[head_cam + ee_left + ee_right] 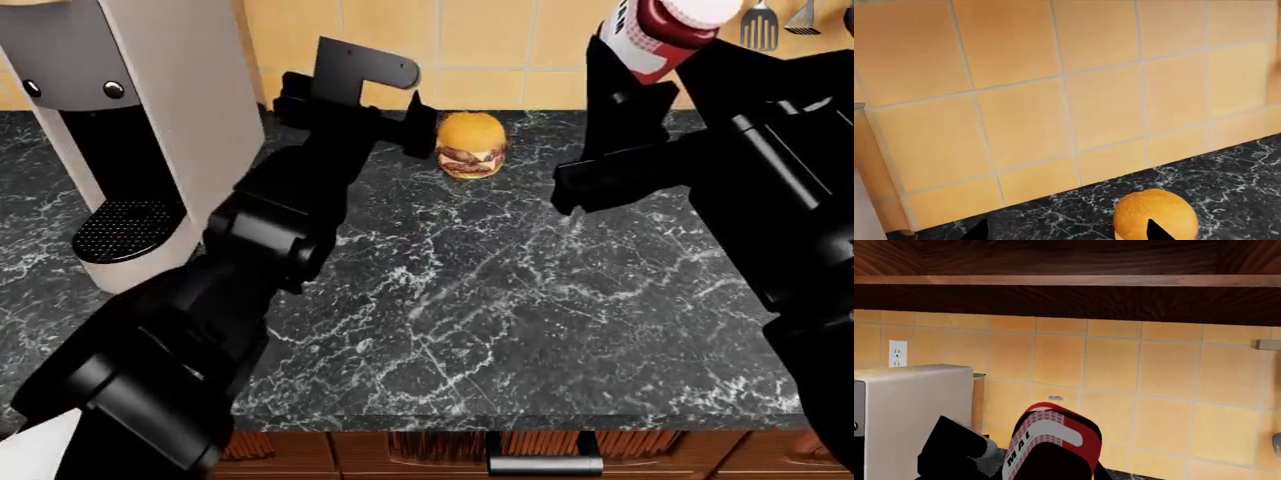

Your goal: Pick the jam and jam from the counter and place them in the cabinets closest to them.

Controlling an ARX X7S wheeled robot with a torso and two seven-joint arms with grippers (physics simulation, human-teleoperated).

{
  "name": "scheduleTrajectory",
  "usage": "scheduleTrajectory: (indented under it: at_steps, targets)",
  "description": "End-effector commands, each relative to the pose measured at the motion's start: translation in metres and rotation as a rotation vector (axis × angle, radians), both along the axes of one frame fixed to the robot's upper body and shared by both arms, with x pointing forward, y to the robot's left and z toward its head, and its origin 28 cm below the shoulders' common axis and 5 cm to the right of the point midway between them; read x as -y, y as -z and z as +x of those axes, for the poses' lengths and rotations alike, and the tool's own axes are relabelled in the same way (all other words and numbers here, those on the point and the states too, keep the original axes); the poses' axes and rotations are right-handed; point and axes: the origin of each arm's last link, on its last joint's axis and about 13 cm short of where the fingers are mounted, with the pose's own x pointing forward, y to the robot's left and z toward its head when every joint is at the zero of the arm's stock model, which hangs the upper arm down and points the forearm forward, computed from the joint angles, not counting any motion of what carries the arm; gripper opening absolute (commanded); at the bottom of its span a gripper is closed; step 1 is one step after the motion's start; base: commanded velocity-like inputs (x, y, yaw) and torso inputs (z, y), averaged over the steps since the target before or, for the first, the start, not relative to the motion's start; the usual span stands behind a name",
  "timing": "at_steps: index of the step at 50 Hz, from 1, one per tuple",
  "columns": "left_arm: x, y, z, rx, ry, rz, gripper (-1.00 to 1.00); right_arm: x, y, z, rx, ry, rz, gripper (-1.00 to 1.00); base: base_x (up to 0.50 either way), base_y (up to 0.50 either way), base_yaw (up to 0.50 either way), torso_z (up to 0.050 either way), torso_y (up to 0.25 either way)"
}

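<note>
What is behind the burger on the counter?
Directly behind the burger is the orange tiled wall, meeting the black marble counter. The left end effector partly covers the burger's left side, hiding what lies there.

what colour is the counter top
Black with white marble-like veins; the counter shows best in the head view.
</note>
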Motion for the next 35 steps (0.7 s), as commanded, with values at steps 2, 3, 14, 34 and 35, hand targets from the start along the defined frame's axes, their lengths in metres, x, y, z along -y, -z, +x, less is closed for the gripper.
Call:
scheduleTrajectory:
  at_steps: [2, 3, 14, 34, 35]
  targets:
    - [-0.015, 0.005, 0.004, 0.029, -0.017, -0.019, 1.0, 0.003, -0.009, 0.0, 0.038, 0.032, -0.003, -1.0, 0.0, 0.0, 0.0, 0.0, 0.0]
    - [-0.015, 0.005, 0.004, 0.042, -0.015, -0.005, 1.0, 0.003, -0.009, 0.0, 0.039, 0.034, -0.002, -1.0, 0.0, 0.0, 0.0, 0.0, 0.0]
    - [-0.012, 0.004, 0.003, 0.078, 0.032, 0.018, 1.0, 0.001, -0.006, 0.002, 0.056, 0.046, -0.037, -1.0, 0.37, 0.03, 0.0, 0.0, 0.001]
    - [-0.011, 0.005, 0.003, 0.074, 0.03, 0.036, 1.0, -0.001, -0.015, 0.014, -0.005, 0.039, -0.111, -1.0, 0.5, 0.01, 0.0, 0.001, 0.001]
    - [-0.011, 0.005, 0.003, 0.073, 0.03, 0.036, 1.0, -0.001, -0.015, 0.014, -0.005, 0.038, -0.112, -1.0, 0.5, 0.0, 0.0, 0.0, 0.0]
